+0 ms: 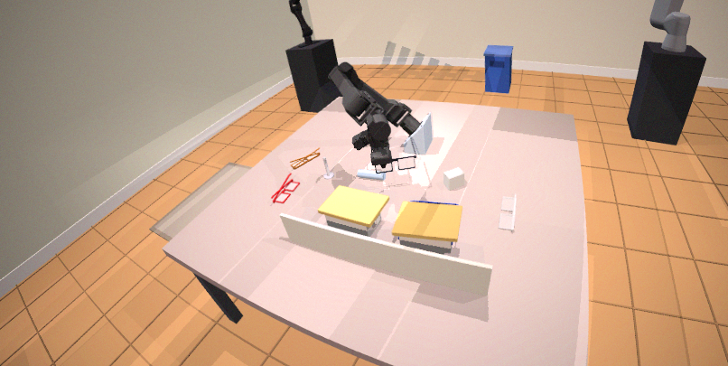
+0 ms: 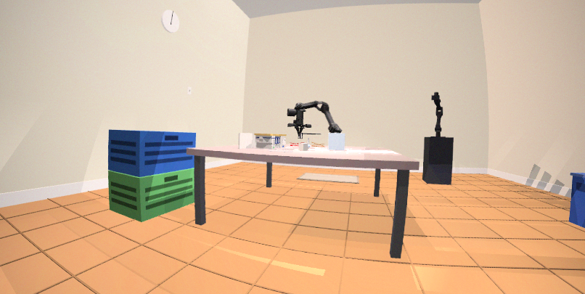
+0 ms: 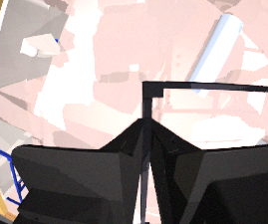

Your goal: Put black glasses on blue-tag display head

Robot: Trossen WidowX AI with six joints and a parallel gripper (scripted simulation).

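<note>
Four pairs of glasses lie or stand about the table, and one more, the black glasses, is in the air above it. The gripper is almost fully closed, with a thin part of this black frame pinched between its fingertips. It points downward, and the glasses extend to one side of it, apart from both yellow-topped blocks.

In the top view, the paler yellow-topped block is at picture left and the deeper yellow-topped block is at picture right. Blue glasses show at the edge of the second one. From this side I cannot tell the face of either head, nor which one carries the blue tag. In front of both blocks stands a long, low cream wall.

The red glasses and the orange glasses are near each other at the left of the top view, while the white glasses are at the right. Near the gripper, but lower, lies a light-blue cylinder. A small round-footed stand is upright near it, and a white cube rests on the other side. A pale blue panel stands beside the arm's base.
</note>
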